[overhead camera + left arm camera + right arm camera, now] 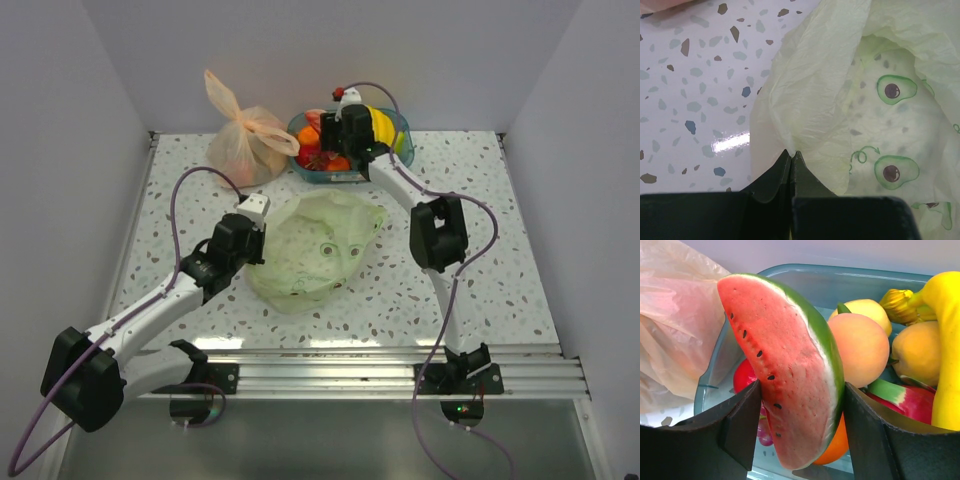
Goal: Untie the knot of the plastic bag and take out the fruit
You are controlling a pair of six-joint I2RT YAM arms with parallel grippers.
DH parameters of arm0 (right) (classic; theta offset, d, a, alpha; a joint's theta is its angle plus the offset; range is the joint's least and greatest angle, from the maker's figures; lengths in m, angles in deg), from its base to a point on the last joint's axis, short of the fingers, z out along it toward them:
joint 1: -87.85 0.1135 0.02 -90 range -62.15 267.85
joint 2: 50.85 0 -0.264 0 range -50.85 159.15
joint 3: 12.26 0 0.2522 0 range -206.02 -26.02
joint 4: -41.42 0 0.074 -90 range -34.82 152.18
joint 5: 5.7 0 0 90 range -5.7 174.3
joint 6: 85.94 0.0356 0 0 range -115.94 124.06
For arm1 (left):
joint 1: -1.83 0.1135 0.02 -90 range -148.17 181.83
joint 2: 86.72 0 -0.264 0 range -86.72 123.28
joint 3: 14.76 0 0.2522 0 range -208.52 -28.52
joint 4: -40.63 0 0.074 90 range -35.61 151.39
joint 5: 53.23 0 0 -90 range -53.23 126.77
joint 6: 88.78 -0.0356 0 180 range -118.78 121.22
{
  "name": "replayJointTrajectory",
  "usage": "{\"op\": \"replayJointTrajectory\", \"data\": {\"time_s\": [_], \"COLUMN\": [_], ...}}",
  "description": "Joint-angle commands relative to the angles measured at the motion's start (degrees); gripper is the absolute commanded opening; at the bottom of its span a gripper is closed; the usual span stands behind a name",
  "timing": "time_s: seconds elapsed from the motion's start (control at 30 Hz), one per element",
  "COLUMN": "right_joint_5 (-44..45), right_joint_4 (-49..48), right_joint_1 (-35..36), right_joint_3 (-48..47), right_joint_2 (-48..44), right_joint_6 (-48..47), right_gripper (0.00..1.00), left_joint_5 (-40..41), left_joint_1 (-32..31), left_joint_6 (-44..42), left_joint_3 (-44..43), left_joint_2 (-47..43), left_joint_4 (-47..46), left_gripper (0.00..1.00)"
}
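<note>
Plainly clamping watermelon slice [780, 355] in right gripper [802, 386], bottom in view; pinching tight with left gripper [791, 154] just below plastic bag [840, 90] edge, trapped film indiscernible.

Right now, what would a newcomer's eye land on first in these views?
The red watermelon slice clamped in the right gripper, held over the blue basket at the back. Next, the pale green plastic bag, lying slack mid-table with avocado prints, its edge pinched by the shut left gripper. A tied orange bag sits left of the basket.
</note>
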Motion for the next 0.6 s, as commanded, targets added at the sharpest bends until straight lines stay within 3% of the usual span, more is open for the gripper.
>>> {"op": "replayJointTrajectory", "data": {"time_s": [0.0,0.07,0.23,0.43,0.57], "right_joint_5": [-2.0,-2.2,-2.2,-3.4,-4.4], "right_joint_4": [-3.6,-3.6,-3.6,-2.8,-1.4], "right_joint_1": [0.0,0.0,-0.1,-0.1,0.0], "right_joint_3": [-3.5,-3.5,-1.6,3.0,10.9], "right_joint_2": [0.8,0.8,-1.2,-7.8,-15.4], "right_joint_6": [0.4,0.7,0.5,0.1,-0.5], "right_gripper": [0.62,0.78,0.96,0.99,0.99], "left_joint_5": [-0.3,-0.4,-0.4,-0.2,0.9], "left_joint_1": [0.4,0.3,0.3,0.3,0.3], "left_joint_6": [0.0,-0.1,0.0,0.0,0.3], "left_joint_3": [-1.2,-1.2,-1.2,-1.2,-1.1], "left_joint_2": [-0.9,-0.9,-1.0,-1.2,-1.8], "left_joint_4": [-1.2,-1.2,-1.2,-1.1,-0.8], "left_gripper": [0.0,0.0,0.0,0.0,0.01]}}
